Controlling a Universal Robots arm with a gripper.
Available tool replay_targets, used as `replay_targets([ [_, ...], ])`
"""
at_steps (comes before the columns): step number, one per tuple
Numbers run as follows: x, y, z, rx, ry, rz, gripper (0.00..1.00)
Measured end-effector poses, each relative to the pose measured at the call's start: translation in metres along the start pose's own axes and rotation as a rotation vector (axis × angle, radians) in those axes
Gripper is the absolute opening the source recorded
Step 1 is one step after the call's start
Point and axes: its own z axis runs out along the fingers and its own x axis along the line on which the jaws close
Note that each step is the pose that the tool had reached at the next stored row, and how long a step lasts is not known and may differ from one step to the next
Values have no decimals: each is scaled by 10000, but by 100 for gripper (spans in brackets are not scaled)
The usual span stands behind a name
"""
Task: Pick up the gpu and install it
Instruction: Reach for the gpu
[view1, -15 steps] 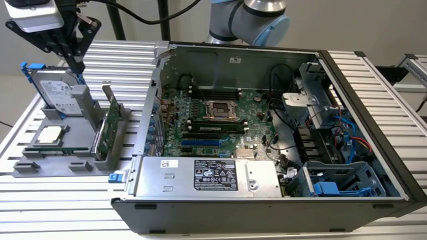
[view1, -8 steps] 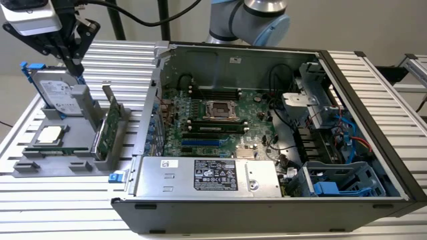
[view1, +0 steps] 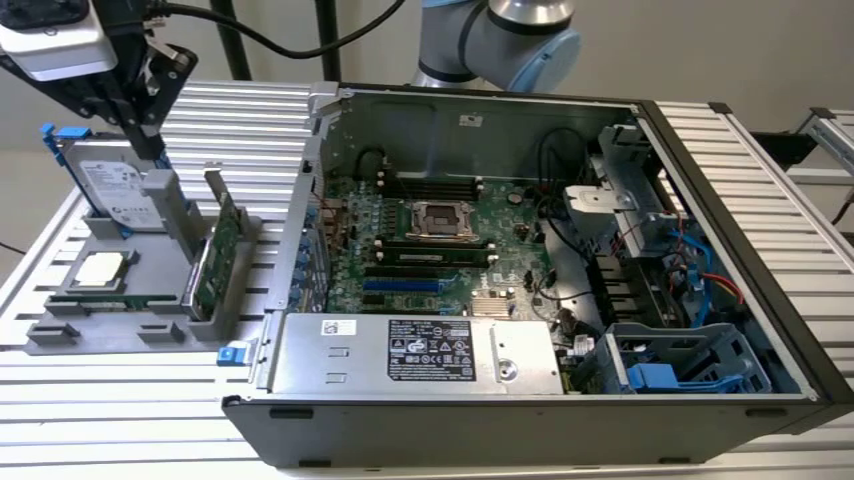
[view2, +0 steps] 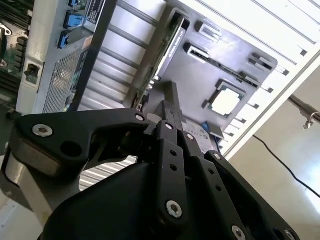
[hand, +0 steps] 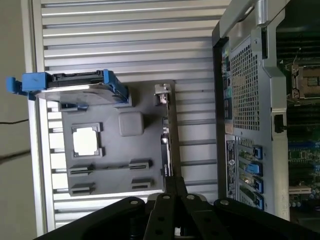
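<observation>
One gripper (view1: 150, 148), pressed together and empty, hangs above the upright gpu (view1: 222, 248), not touching it.

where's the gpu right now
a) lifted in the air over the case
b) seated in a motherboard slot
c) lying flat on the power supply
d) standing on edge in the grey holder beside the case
d: the gpu stands on its edge in the grey holder, on the exterior view's left of the open case, not inside it.
</observation>
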Motion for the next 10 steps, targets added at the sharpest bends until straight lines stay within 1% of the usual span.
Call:
replay_targets([
  [5,-7,-54,-3,1,4,0,0],
  [10,-12,-91,-5,1,8,1,0],
])
